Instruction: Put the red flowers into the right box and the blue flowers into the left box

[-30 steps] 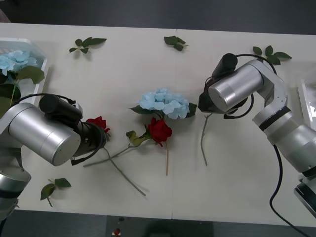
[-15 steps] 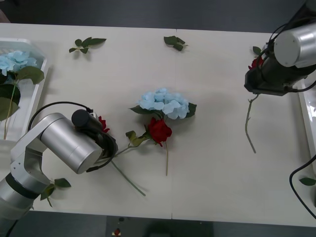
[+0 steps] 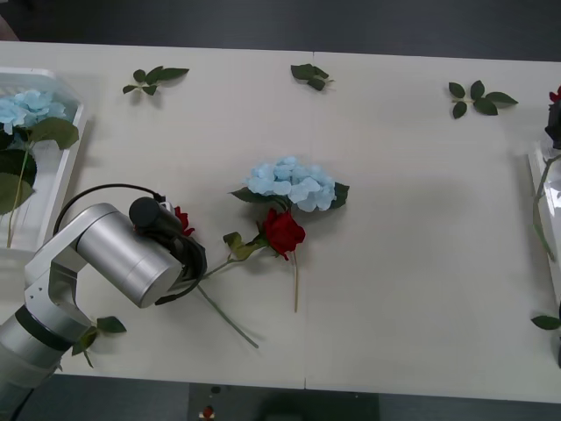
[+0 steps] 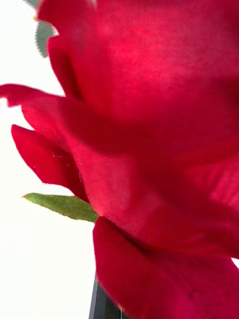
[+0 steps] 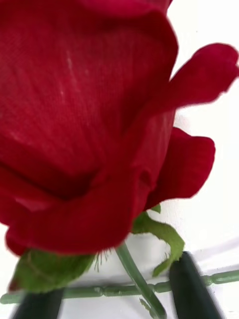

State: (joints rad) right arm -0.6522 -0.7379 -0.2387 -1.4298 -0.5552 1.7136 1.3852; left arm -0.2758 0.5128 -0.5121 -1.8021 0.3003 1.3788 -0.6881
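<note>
On the white bench (image 3: pixel 394 219), the left arm bends low over the near-left part, its claw (image 3: pixel 186 254) down at a red rose (image 3: pixel 181 217) whose bloom peeks out just beyond the wrist. From the left wrist view that bloom (image 5: pixel 84 124) looms close, with its thin green stem (image 5: pixel 137 276) running between two dark fingers (image 5: pixel 191 289) that stand spread apart on either side of it, not pressed onto it, so the claw is open around the stem. A second red rose (image 3: pixel 283 232) lies at the middle of the bench, its bloom touching the lower edge of a blue hydrangea (image 3: pixel 291 182). Another blue hydrangea (image 3: pixel 26 107) rests in the left box (image 3: pixel 74 140) at the far-left edge. At the right edge, a dark red bloom (image 3: pixel 555 95) and a hanging green stem (image 3: pixel 541 206) sit over the rim of the right box (image 3: pixel 535 167); the right wrist view has a rose bloom (image 4: pixel 149 149) pressed up against the lens, and whether the right claw is open or closed on it cannot be told. Loose leaf sprigs (image 3: pixel 153 79) lie scattered along the far side of the bench.
</note>
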